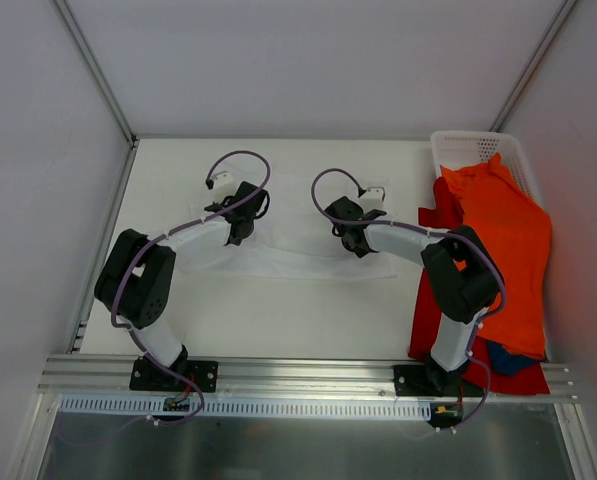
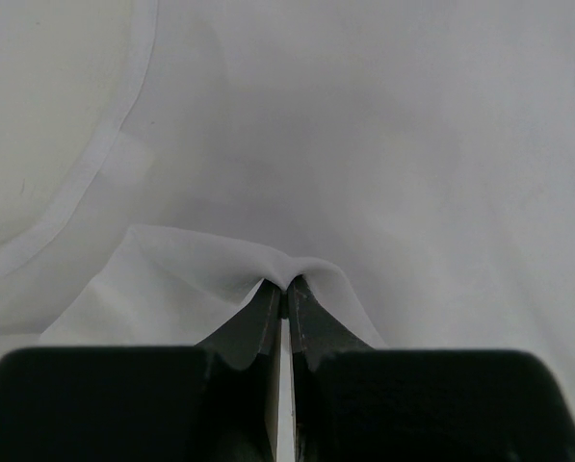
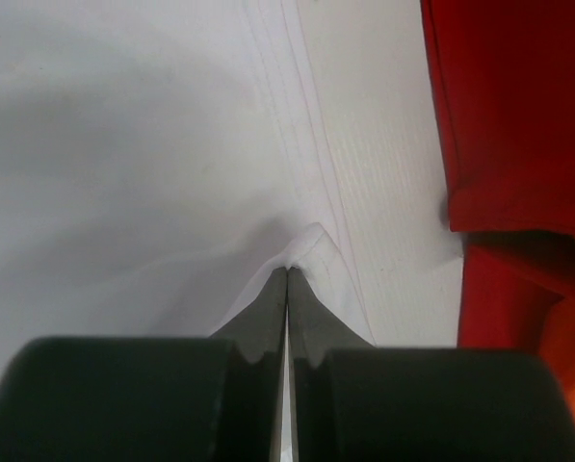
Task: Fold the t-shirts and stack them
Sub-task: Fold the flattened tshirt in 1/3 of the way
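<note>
Left gripper (image 2: 284, 284): jaws closed on a pinched-up fold of the white t-shirt (image 2: 383, 144); right gripper (image 3: 287, 271): jaws likewise closed, on a raised peak of the same shirt beside its stitched edge. Item held: thin, plain white cloth, spread flat on the table (image 1: 278, 320) under and between both grippers, long axis running across from one gripper to the other; which way the neck points cannot be told. Also present: red t-shirt (image 3: 518, 115) just right of the right gripper, apart from the white one, with the orange t-shirt (image 1: 508, 250) draped over it, far end lying over the basket (image 1: 478, 148).
</note>
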